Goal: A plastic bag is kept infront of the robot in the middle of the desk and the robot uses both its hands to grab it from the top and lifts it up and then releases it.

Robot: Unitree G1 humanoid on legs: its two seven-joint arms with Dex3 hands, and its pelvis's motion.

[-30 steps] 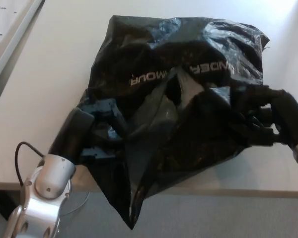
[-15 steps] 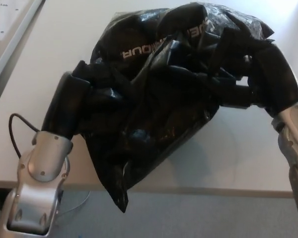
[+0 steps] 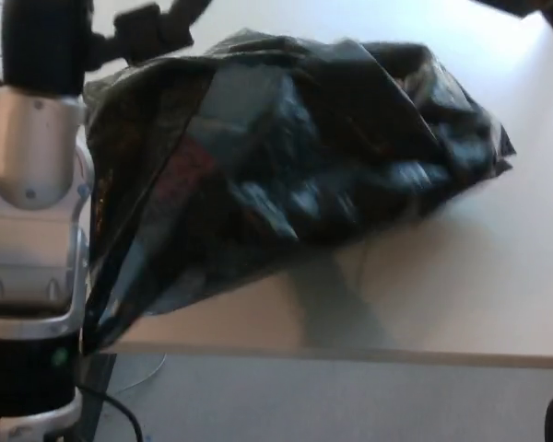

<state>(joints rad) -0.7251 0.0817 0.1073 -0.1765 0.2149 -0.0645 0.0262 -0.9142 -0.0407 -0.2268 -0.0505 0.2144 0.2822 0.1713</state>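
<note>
plastic bag point(image 3: 295, 175): black, blurred, hanging above the desk point(image 3: 498, 276) toward its front edge, lift judged done and release left; left hand point(image 3: 143, 32) at top left, grip cannot be told; right hand not visible.

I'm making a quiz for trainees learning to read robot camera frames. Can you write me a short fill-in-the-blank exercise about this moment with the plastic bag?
1. The plastic bag is ____ in colour.
2. The bag hangs above a pale ____, whose near edge runs along the bottom of the view.
3. The left hand shows at the ____ left corner of the picture.
4. The forearm below that hand has a ____ casing.

Missing words: black; desk; top; silver
</note>
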